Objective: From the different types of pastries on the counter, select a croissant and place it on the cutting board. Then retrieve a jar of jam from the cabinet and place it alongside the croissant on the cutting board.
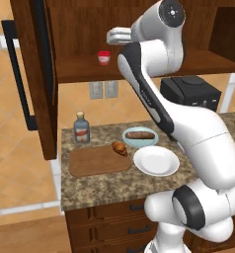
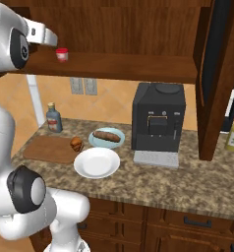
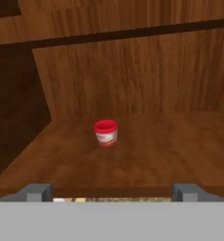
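Small curved golden-brown croissant [image 1: 120, 147] sits on edge of flat reddish-brown wooden cutting board [image 1: 92, 163], first step likely done. Hand [image 3: 112, 190] released, fingers spread wide, aimed level at tiny red-lidded jam jar [image 3: 106, 133] standing upright on dark wooden cabinet shelf [image 3: 170, 155], well apart, ready for approach.

The jar of jam [image 3: 106, 133] stands upright on the shelf inside the open cabinet [image 1: 80, 29]; it is squat, with a red lid and a pale band. The croissant [image 1: 120, 147] (small, curved, golden-brown) lies at the right edge of the cutting board [image 1: 97, 161], a flat reddish-brown board on the speckled surface [image 1: 109, 185]. The long dark pastry [image 1: 139, 135] lies just beside.
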Controlling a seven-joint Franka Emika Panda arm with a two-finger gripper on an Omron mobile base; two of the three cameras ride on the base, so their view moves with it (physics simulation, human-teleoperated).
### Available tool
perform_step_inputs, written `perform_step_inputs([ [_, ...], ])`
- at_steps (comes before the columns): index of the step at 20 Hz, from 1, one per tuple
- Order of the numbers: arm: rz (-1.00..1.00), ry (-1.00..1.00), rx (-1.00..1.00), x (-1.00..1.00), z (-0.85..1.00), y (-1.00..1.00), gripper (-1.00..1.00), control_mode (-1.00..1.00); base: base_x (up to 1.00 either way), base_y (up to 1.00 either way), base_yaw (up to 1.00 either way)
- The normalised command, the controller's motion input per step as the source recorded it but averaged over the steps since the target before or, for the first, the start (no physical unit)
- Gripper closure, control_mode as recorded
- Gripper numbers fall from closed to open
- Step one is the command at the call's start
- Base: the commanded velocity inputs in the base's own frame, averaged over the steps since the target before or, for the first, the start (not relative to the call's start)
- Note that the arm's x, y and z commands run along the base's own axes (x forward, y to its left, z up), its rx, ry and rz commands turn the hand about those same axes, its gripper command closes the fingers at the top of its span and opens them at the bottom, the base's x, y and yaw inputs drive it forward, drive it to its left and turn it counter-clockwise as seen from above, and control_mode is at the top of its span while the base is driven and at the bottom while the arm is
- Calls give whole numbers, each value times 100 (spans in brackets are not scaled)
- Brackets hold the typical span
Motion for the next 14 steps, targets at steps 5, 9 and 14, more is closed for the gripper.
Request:
perform_step_inputs([
  [5,7,0,0,-21,-36,0,-100,-100,0,0,0],
  [9,11,-2,0,-15,-40,0,-100,-100,0,0,0],
  [14,9,-4,0,0,-24,0,-100,-100,0,0,0],
])
